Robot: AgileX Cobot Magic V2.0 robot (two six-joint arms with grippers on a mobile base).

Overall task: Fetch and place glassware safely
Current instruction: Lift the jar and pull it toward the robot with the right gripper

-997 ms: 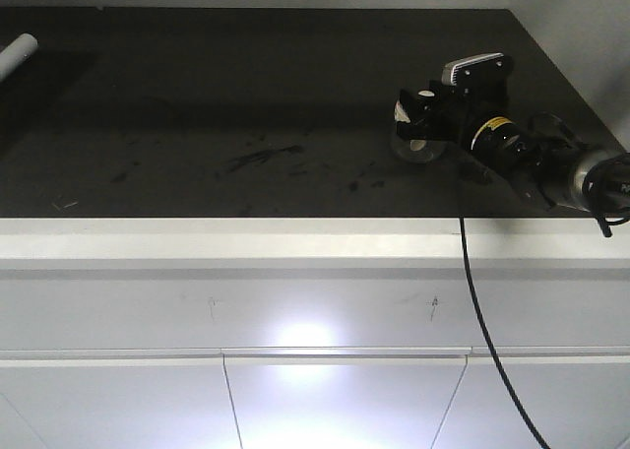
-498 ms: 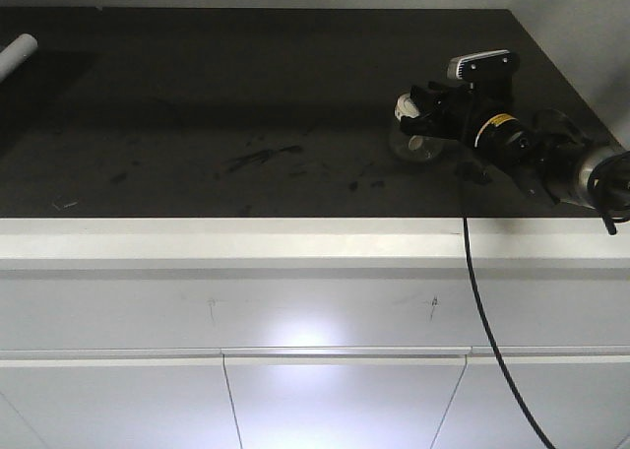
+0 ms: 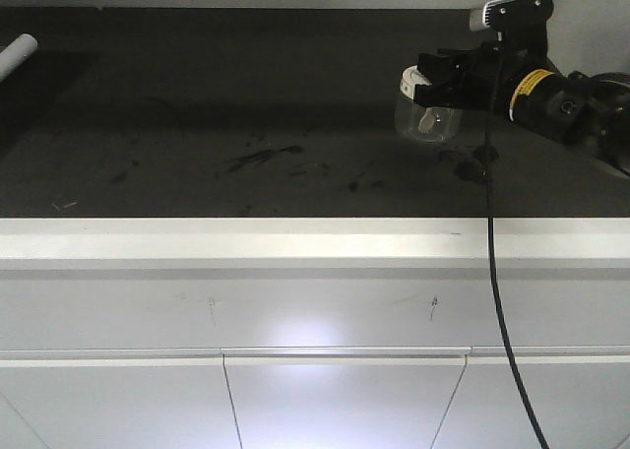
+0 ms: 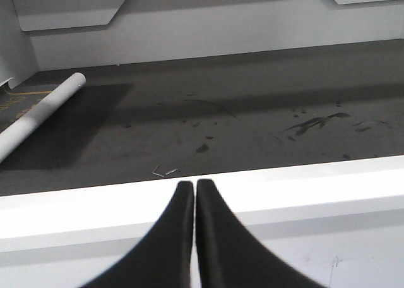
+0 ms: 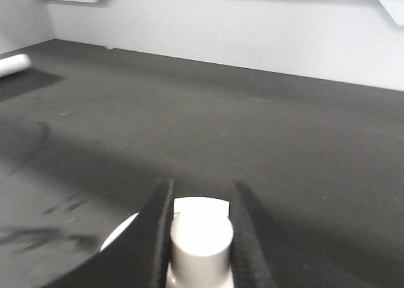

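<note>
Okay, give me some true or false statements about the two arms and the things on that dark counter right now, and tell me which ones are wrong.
1. The right tool is shut on the knob of the jar. True.
2. The left tool is wide open. False: its fingers are pressed together and hold nothing.
3. The white tube lies at the far left of the dark counter. True.
4. The jar has no lid on it. False: the cream-white lid sits on top of it.
5. The white tube is touching the jar. False: they are far apart, at opposite sides of the counter.
</note>
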